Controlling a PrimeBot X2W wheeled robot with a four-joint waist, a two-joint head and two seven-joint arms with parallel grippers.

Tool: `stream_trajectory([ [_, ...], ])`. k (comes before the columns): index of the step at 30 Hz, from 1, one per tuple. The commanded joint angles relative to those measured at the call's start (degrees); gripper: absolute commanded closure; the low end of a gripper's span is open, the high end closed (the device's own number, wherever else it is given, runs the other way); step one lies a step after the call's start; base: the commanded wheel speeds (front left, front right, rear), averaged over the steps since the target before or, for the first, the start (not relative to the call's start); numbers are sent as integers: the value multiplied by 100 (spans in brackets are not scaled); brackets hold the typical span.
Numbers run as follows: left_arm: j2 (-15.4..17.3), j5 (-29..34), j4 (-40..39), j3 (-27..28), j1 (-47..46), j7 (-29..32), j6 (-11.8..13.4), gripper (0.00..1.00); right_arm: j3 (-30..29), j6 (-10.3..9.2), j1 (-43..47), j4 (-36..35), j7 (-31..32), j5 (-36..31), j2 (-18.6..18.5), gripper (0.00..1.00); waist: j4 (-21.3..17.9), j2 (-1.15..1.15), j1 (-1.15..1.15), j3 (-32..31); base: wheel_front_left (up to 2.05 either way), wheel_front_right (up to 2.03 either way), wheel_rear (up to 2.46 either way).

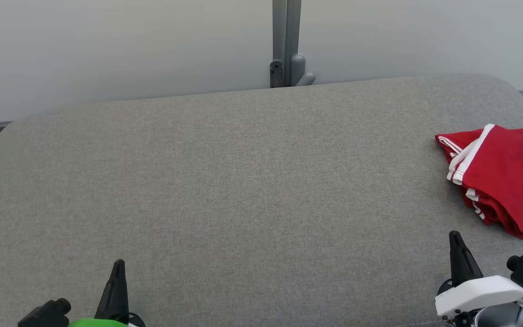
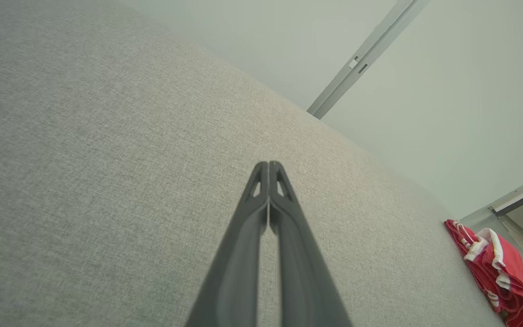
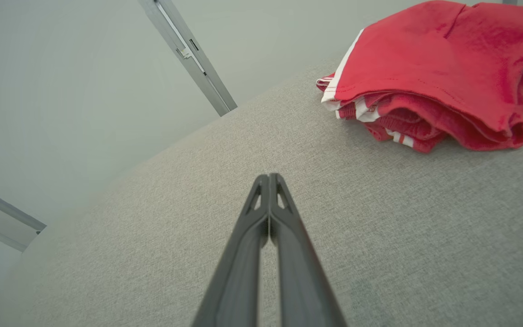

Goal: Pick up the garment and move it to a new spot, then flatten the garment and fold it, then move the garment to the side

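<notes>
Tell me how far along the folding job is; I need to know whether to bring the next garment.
It looks finished or nearly so. Done: the red garment lies loosely folded in layers by the right edge of the grey padded surface. In hand: nothing; the left gripper and right gripper are both shut, empty and apart from it. Left: probably nothing, unless a neater fold is wanted.

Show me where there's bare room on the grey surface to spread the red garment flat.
The whole middle and left of the grey surface is bare, from the back edge below the grey post down to the left gripper and right gripper. Only the right edge is taken, where the red garment lies in a pile.
</notes>
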Motion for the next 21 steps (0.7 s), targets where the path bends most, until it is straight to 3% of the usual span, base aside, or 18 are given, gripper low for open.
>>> stream_trajectory([
  [1,63,-193,-58,38,-173,28,1,100,-6,-2,-158,-75,35,205,-48,100,-1,15,0,1,0,0,0],
  [21,75,-1764,-12,206,-481,402,1,100,-26,-3,-361,-38,454,2041,-70,100,-20,25,0,28,0,0,0],
])
